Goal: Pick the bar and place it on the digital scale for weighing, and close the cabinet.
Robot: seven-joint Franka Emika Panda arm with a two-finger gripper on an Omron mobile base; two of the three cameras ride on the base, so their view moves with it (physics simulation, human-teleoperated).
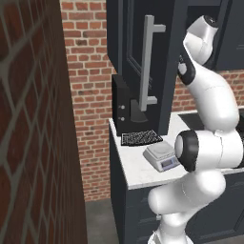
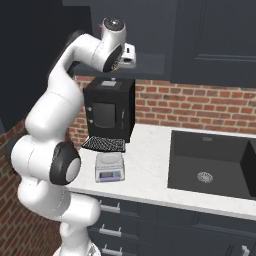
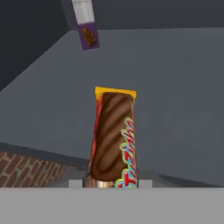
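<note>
Up at the open cabinet [image 1: 136, 52], the claw [image 2: 129, 54] is raised to shelf height, and in the hand view the bar [image 3: 113, 138] stands straight in front of the camera, its lower end reaching down between the tips at 6 o'clock. I judge that the claw is holding the bar, though the fingers themselves are hardly visible, so the grip cannot be checked closely. Behind the bar is the plain grey inside of the cabinet, and a second small purple packet [image 3: 86, 26] lies further back at 11 o'clock. Below the arm, the digital scale [image 2: 109, 167] sits on the white table [image 2: 150, 170], its platform bare, just in front of the black mesh mat [image 2: 104, 144] and the black box appliance [image 2: 109, 112]. The sink [image 2: 210, 160] is well apart at 3 o'clock from the scale. The step in hand seems to be the picking. The next move calls for drawing the bar out of the cabinet without striking the door [image 1: 143, 62], then lowering it flat onto the platform. The door is yet to be closed.
</note>
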